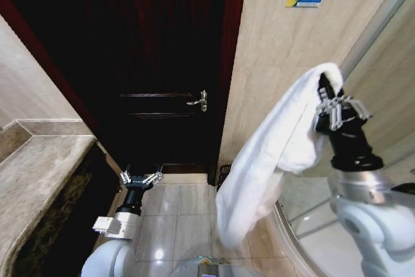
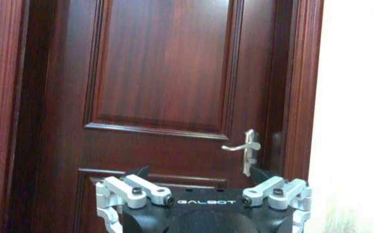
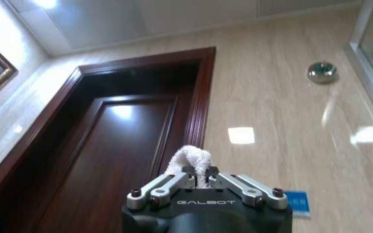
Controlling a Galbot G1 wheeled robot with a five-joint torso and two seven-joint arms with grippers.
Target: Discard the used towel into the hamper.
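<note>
Bathroom corner: dark wood door (image 1: 162, 63) dead ahead with its lever handle (image 1: 198, 100), beige tiled wall (image 1: 279, 63) beside it, stone counter (image 1: 39, 167) on the robot's left, curved glass shower enclosure (image 1: 382, 50) on its right. The towel (image 1: 279, 154) is the big item: white, hanging in a long fold from the right gripper (image 1: 332, 109), which is raised high near the tiled wall, probably so the trailing end clears the floor tiles (image 1: 175, 205). The right wrist view shows its fingers pressed together on a small bunched tuft of towel (image 3: 190, 162), so the grip is a narrow pinch at one edge; the rest hangs free and could swing. The hamper looks to be the dark slatted shape (image 1: 224, 174) low at the foot of the wall, just beside the door frame and mostly hidden behind the towel; I can't tell its rim from here. Judging by that, the towel is held but not yet over the basket. Left gripper (image 1: 140, 178) sits low, pointed at the door, fingers spread, holding nothing, parked out of the way.
</note>
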